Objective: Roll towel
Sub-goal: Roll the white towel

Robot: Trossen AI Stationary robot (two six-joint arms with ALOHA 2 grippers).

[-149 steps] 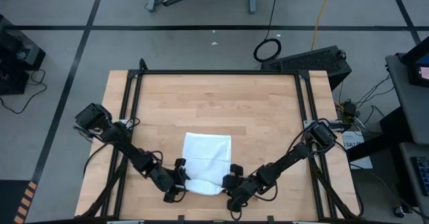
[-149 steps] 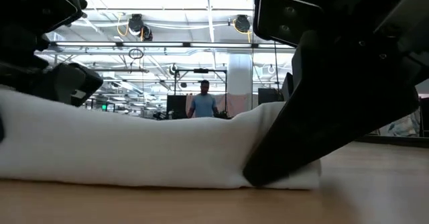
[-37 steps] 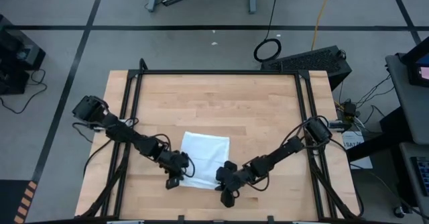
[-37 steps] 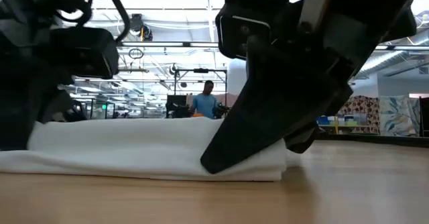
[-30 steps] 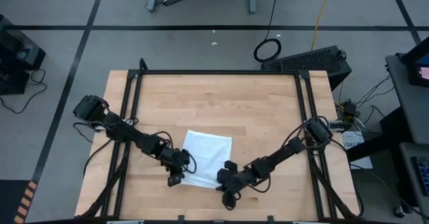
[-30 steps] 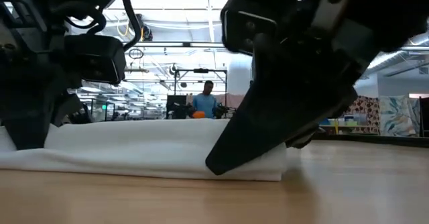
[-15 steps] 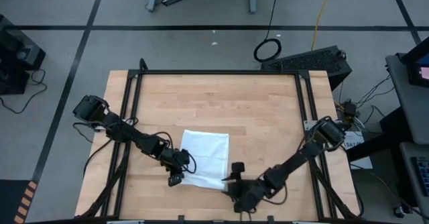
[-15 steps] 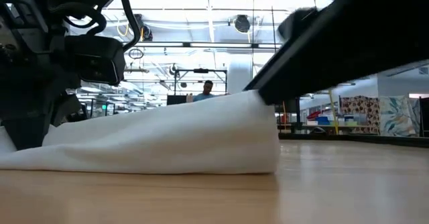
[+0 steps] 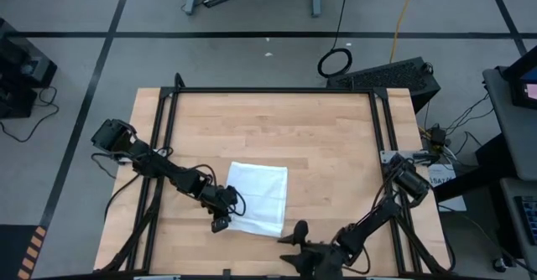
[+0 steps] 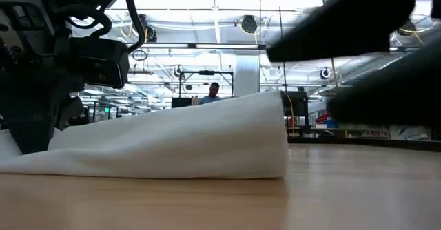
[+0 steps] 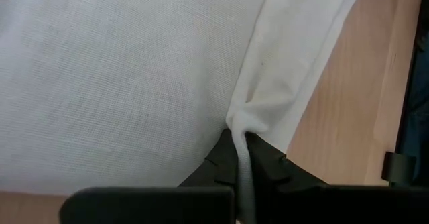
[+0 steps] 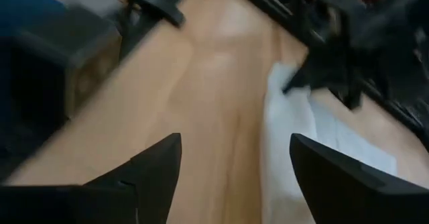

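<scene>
The wooden counter (image 9: 327,146) carries the white towel (image 9: 258,198), folded flat a little toward six o'clock from the middle. In the low view the towel (image 10: 172,144) rises toward one end, its other end hidden behind a dark arm.

The left claw (image 9: 220,220) sits at the towel's eight o'clock corner, pressed together and pinching a fold of cloth; the left wrist view shows the towel (image 11: 134,70) gathered into a ridge between its fingers (image 11: 218,162).

The right claw (image 9: 295,234) hovers off the towel's five o'clock corner, near the counter's edge, spread wide and holding nothing. Its fingers (image 12: 154,163) frame bare wood, with the towel (image 12: 295,143) beyond. The right arm shows only as a dark blur in the low view.
</scene>
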